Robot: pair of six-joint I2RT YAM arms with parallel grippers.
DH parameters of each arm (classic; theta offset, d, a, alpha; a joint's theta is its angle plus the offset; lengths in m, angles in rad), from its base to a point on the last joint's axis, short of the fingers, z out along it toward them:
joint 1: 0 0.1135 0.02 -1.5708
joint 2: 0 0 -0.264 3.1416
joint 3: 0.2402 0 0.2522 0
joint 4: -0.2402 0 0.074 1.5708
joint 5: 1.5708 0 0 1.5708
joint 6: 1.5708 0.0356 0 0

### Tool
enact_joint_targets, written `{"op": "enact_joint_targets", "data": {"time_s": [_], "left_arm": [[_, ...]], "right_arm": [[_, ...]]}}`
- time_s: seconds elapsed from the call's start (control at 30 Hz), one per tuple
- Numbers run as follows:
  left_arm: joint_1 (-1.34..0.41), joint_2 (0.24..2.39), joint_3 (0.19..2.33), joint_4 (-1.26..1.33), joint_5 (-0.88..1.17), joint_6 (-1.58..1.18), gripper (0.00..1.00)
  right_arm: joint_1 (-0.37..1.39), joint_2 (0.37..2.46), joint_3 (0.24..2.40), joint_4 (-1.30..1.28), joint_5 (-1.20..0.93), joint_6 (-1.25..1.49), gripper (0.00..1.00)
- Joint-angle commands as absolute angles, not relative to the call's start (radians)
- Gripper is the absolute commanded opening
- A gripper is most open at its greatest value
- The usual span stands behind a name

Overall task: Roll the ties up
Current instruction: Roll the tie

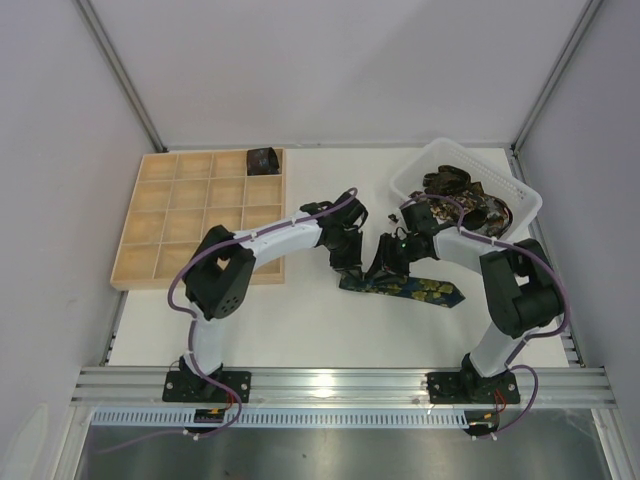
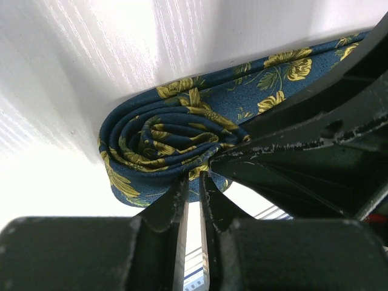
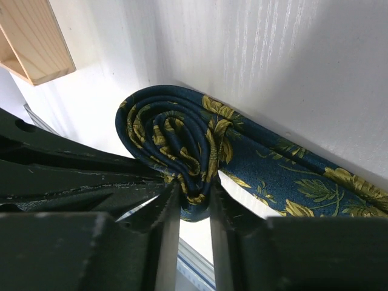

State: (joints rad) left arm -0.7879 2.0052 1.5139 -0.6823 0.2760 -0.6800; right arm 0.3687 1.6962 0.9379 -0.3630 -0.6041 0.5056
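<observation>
The navy tie with yellow-green flowers (image 1: 420, 290) lies on the white table, its left end wound into a roll (image 2: 160, 142) between my two grippers. The roll also shows in the right wrist view (image 3: 163, 130). My left gripper (image 1: 352, 264) is shut on the roll's edge (image 2: 193, 179). My right gripper (image 1: 384, 264) is closing on the roll from the opposite side (image 3: 194, 195). The tie's unrolled tail (image 3: 315, 182) runs off to the right. More dark ties (image 1: 460, 195) lie heaped in the white basket.
The white slotted basket (image 1: 527, 203) stands at the back right. The pale wooden grid tray (image 1: 190, 222) lies at the left, with one dark rolled tie (image 1: 263, 160) in its far right cell. Its corner shows in the right wrist view (image 3: 36, 36).
</observation>
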Motion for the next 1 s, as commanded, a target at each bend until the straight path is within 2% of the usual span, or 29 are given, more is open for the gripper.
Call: {"op": "enact_joint_targets", "data": {"time_s": [0.0, 0.03, 0.1, 0.23, 0.33, 0.53, 0.6, 0.73, 0.97], "left_arm": [[-0.788, 2.01, 1.554, -0.686, 0.273, -0.673, 0.17], [-0.788, 2.005, 1.552, -0.684, 0.275, -0.672, 0.19], [-0.788, 1.988, 1.551, -0.68, 0.272, -0.663, 0.23], [-0.764, 1.936, 1.528, -0.678, 0.278, -0.638, 0.39], [-0.723, 1.901, 1.502, -0.663, 0.34, -0.597, 0.49], [-0.641, 1.891, 1.416, -0.578, 0.471, -0.496, 0.64], [-0.623, 1.943, 1.425, -0.571, 0.58, -0.457, 0.67], [-0.62, 1.982, 1.43, -0.574, 0.623, -0.396, 0.71], [-0.62, 2.011, 1.359, -0.437, 0.706, -0.403, 0.72]], "right_arm": [[0.367, 1.71, 0.933, -0.34, -0.603, 0.508, 0.26], [0.365, 1.71, 0.936, -0.342, -0.594, 0.505, 0.19], [0.359, 1.72, 0.939, -0.36, -0.585, 0.485, 0.13], [0.348, 1.736, 0.945, -0.385, -0.566, 0.445, 0.03], [0.348, 1.759, 0.954, -0.405, -0.545, 0.422, 0.0], [0.347, 1.775, 0.974, -0.426, -0.515, 0.38, 0.0], [0.345, 1.779, 0.982, -0.428, -0.517, 0.377, 0.0], [0.347, 1.779, 0.982, -0.426, -0.52, 0.379, 0.0], [0.345, 1.776, 0.985, -0.425, -0.526, 0.379, 0.0]]}}
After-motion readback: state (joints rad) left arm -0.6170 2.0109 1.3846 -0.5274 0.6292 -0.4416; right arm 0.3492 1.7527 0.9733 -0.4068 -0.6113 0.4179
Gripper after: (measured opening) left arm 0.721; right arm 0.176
